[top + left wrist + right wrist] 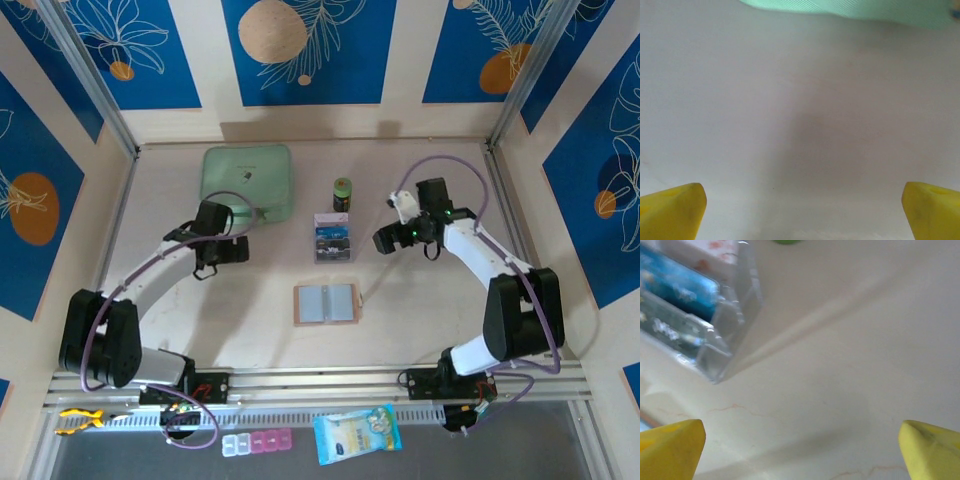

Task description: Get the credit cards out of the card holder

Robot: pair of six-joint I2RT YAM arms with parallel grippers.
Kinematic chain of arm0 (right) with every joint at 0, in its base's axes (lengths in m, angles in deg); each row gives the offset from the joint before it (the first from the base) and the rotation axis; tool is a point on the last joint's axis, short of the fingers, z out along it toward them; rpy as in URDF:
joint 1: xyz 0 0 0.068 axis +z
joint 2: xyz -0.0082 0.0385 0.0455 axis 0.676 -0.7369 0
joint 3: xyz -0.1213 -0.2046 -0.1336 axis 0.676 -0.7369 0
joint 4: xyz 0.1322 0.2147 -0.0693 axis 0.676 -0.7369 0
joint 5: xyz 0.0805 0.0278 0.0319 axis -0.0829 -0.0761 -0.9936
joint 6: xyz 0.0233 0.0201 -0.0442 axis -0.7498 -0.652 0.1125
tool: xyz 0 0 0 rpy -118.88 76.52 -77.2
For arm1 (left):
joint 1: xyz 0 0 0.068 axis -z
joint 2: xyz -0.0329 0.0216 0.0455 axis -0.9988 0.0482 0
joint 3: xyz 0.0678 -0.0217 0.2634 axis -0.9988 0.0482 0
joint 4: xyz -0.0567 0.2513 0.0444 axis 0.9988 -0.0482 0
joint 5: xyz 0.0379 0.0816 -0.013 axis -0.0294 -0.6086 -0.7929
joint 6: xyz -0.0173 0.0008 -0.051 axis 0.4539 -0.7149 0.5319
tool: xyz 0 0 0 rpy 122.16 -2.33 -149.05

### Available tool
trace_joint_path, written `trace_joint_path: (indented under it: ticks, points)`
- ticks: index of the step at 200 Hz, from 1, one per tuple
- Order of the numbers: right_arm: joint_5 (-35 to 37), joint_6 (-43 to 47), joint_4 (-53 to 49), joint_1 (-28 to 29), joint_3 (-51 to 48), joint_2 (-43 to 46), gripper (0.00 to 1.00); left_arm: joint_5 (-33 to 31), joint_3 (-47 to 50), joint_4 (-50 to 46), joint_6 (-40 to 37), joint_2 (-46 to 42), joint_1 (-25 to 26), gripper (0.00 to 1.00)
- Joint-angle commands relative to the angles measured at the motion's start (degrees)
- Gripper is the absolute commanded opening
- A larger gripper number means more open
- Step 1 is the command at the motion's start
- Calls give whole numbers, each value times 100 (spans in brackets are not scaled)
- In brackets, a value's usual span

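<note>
The card holder (325,304), a pink-edged wallet, lies open and flat at the table's middle with its grey pockets up. Dark blue credit cards (333,240) lie in a clear plastic box (333,222) just behind it, and they show again (680,287) through the box wall (735,315). My left gripper (214,225) hovers left of the box and stands open (802,195) over bare table. My right gripper (385,238) is right of the box, also open (801,432) with nothing between its yellow fingertips (675,445).
A mint-green zip case (247,183) sits at the back left, its edge (850,10) ahead of the left gripper. A small green jar (343,193) stands behind the clear box. A pill organiser (257,442) and a blue pouch (357,434) lie below the table's front rail.
</note>
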Motion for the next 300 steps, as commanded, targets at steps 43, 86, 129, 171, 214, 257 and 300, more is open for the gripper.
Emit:
trace_joint_path:
  ticks: [43,86,129,171,214,257,300]
  points:
    - [65,-1578,2779,-1018,-1731,593,99,-1574,1089,2290,-1481,-640,-199,99]
    - [618,-1743,4411,-973,-2385,575,99,-1176,2196,5020,-2148,-495,-313,99]
    - [752,-1799,5752,-828,-2690,349,99,-631,2729,6815,-2247,-32,-573,99]
    - [718,-1622,6492,-783,-2785,-187,99,-100,2917,7824,-2217,424,-973,99]
    - [518,-1582,7250,-819,-3083,-416,99,660,3055,8525,-2140,1018,-1227,99]
    - [537,-1573,7043,-809,-3026,-381,99,1115,2701,7977,-2337,1103,-1230,100]
    - [515,-1580,7060,-820,-3030,-383,99,1103,2733,8015,-2379,1089,-1202,100]
